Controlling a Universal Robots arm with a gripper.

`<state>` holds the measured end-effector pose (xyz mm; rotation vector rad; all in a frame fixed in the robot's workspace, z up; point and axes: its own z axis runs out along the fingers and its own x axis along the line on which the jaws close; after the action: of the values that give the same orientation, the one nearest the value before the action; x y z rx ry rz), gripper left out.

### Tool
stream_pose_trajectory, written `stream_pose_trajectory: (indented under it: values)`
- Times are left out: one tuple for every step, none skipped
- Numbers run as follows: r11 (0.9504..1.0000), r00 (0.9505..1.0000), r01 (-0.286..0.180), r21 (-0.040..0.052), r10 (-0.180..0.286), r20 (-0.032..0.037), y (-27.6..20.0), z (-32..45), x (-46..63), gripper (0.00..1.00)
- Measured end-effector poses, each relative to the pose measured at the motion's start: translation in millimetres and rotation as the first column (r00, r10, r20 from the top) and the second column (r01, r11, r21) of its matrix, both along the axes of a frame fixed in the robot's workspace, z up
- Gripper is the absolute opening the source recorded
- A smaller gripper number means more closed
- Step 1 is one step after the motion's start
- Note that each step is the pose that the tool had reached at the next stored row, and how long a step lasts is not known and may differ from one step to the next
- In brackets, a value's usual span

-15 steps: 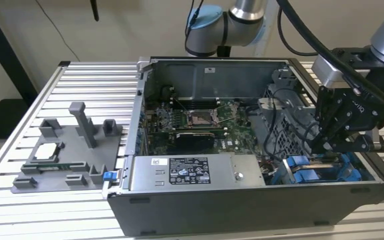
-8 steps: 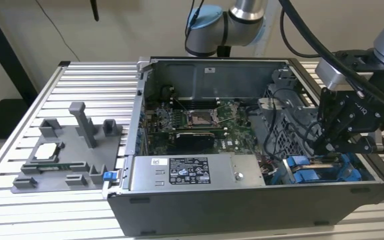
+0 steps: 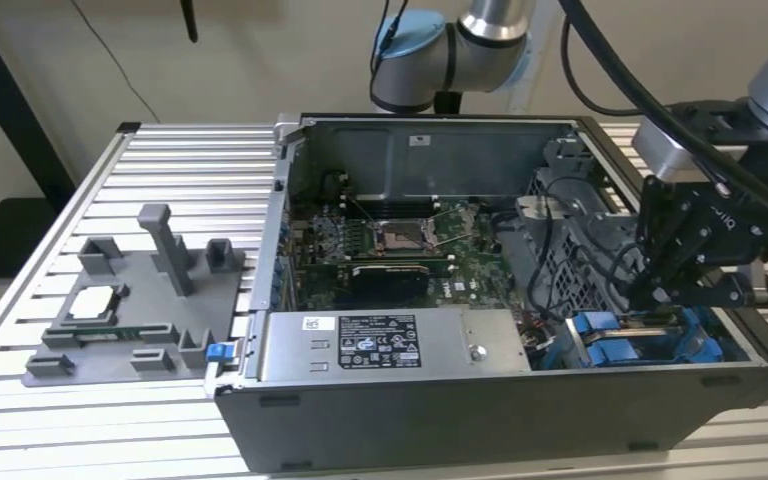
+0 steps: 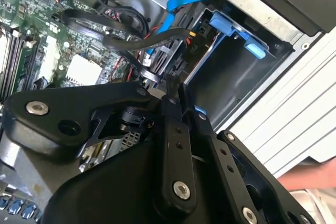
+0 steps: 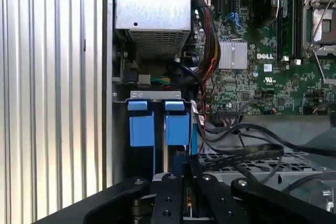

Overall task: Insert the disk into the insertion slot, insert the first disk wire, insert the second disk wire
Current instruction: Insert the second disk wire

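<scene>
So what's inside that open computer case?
Inside the computer case: a green motherboard, a grey power-supply box, black cables and blue drive carriers. The gripper covers the bay's depths.

Probably a robotics lab: an open computer case [image 3: 491, 300] sits on a ribbed aluminium table [image 3: 157, 160], grey fixtures [image 3: 131, 310] at its left.

We see the gripper's [image 5: 181, 195] black linkage over the insertion slot [image 5: 157, 121], its blue tabs paired at the mouth; beyond stands the grey power-supply box [image 5: 153, 11]; black cables [image 5: 247, 153] cross beside the green motherboard [image 5: 262, 66]; ribbed worktop [image 5: 52, 87] flanks the case.
</scene>
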<state>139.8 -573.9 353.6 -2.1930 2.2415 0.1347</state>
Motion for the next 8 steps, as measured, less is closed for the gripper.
stream_pose_trajectory:
  values:
    - [1.0, 1.0, 0.0, -0.0002, 0.0, 0.0, 0.0, -0.2, 0.5, 0.0]
    - [1.0, 1.0, 0.0, -0.0003, 0.0, -0.0001, 0.0, -0.4, 1.1, 0.0]
    - [1.0, 1.0, 0.0, -0.0004, 0.0, 0.0, 0.0, -0.8, 1.6, 0.0]
    - [1.0, 1.0, 0.0, -0.0005, 0.0, 0.0, 0.0, -1.2, 2.2, 0.0]
    - [1.0, 1.0, 0.0, -0.0004, 0.0, 0.0, 0.0, -1.7, 2.5, 0.0]
    - [1.0, 1.0, 0.0, -0.0003, 0.0, 0.0, 0.0, -2.3, 2.8, 0.0]
    - [1.0, 1.0, 0.0, -0.0003, 0.0, 0.0, 0.0, -3.1, 3.3, 0.0]
    - [1.0, 1.0, 0.0, -0.0003, 0.0, 0.0, 0.0, -3.8, 3.9, 0.0]
